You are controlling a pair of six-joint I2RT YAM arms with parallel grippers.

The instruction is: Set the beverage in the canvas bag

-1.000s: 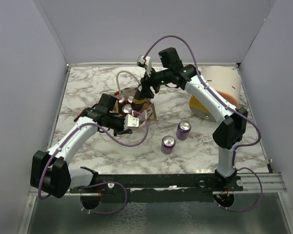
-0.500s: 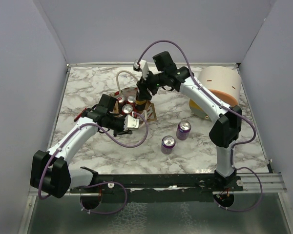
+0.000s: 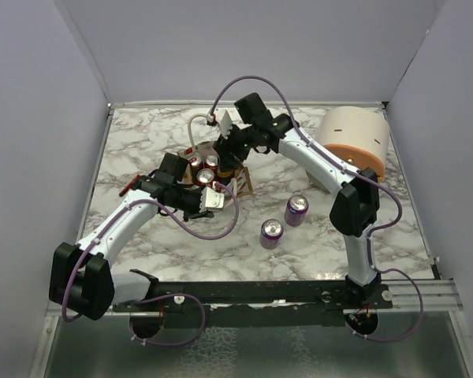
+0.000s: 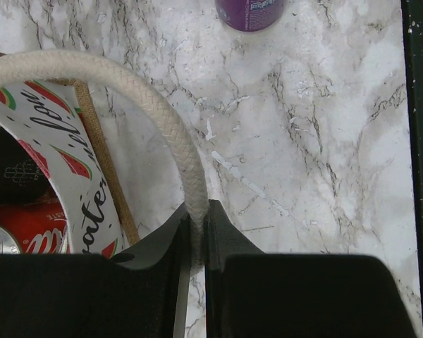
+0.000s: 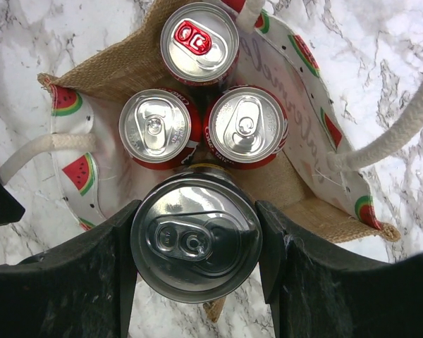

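Right gripper (image 3: pixel 229 151) clamped on the beverage can (image 5: pixel 195 241), canvas bag (image 5: pixel 120 70) mouth directly below it, three red cans (image 5: pixel 243 127) already inside. Left gripper (image 4: pixel 197 218) pinched on rope handle (image 4: pixel 127 81). Step: insertion. Next: lower into the free corner, release.

Tan burlap on the bag (image 5: pixel 130 67), with white side panels carrying red-and-green watermelon slices and dark script. Its rope handle (image 4: pixel 162 116) is off-white. Three red cans (image 5: pixel 160 128) sit inside, silver on top, one with a red tab. The fourth can (image 5: pixel 196 239) shows plain silver. Two purple cans (image 3: pixel 270 233) are on the bench (image 3: pixel 142 134), white marble veined in grey. The tub (image 3: pixel 355 138) is cream and peach-orange.
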